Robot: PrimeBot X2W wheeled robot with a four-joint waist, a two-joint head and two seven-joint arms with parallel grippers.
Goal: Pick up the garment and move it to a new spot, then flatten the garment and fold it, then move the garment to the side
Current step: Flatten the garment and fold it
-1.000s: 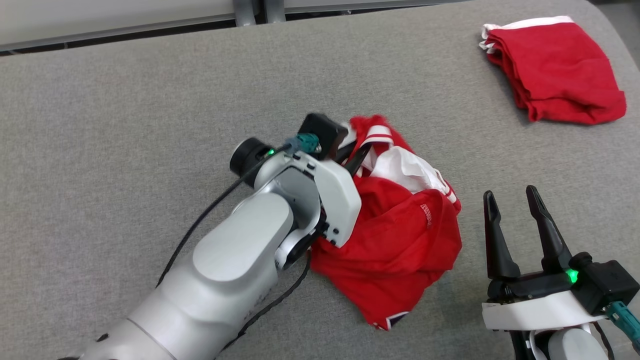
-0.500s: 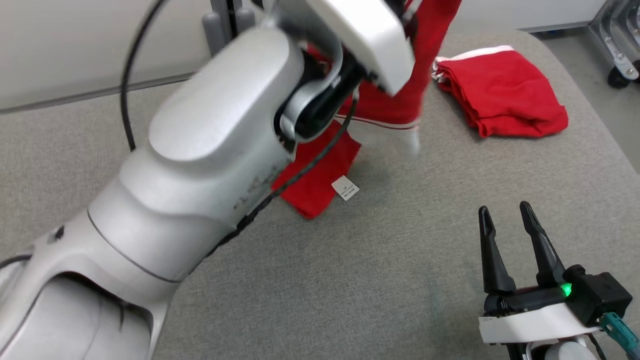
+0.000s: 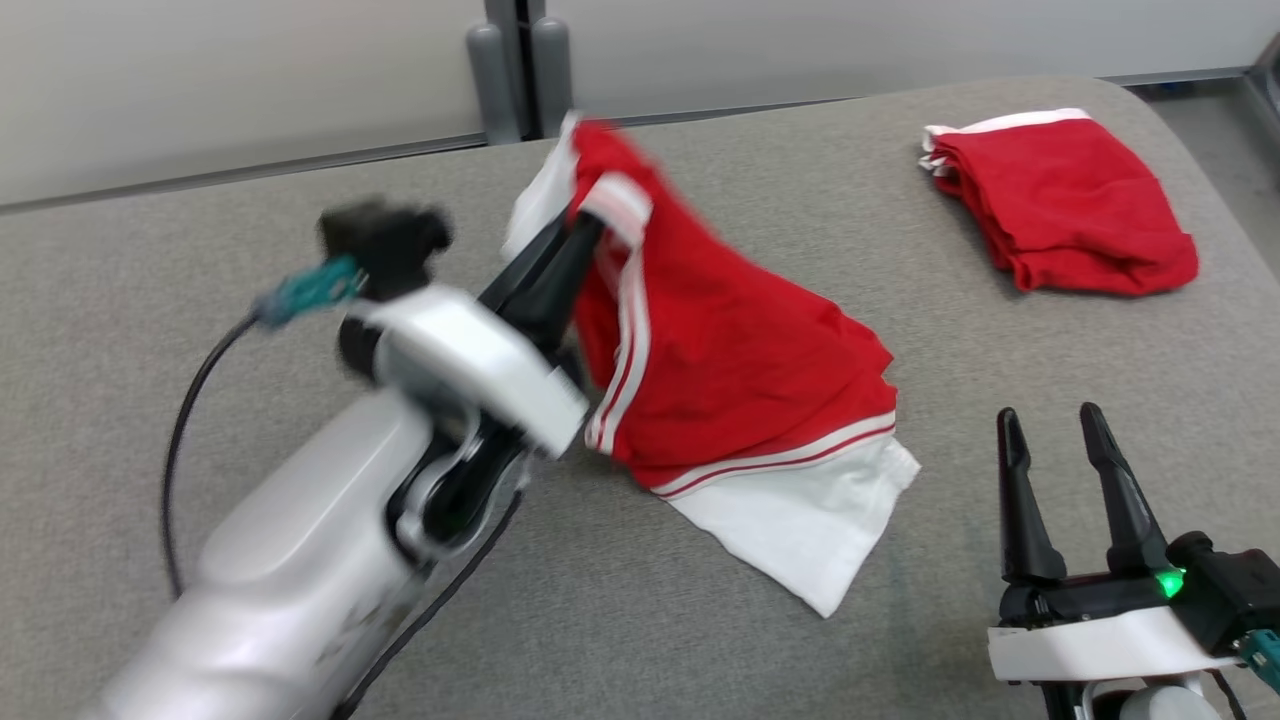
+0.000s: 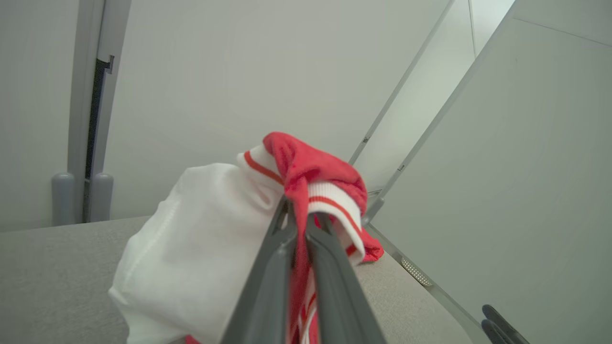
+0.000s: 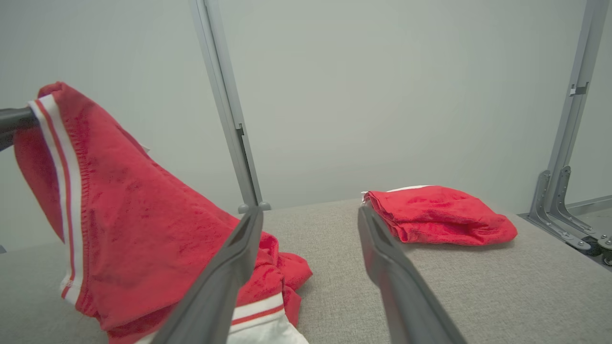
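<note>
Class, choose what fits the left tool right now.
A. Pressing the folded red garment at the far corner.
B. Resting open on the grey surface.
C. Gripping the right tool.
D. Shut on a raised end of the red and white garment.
D: the left tool is pinched shut on the striped edge of the red and white garment, holding it up while the white part lies on the grey surface.

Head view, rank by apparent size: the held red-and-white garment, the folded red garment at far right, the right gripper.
1. Held red-and-white garment, clearly largest.
2. Folded red garment.
3. Right gripper, open, dark-fingered; it sits nearer the camera, so ranks two and three are unsure.
</note>
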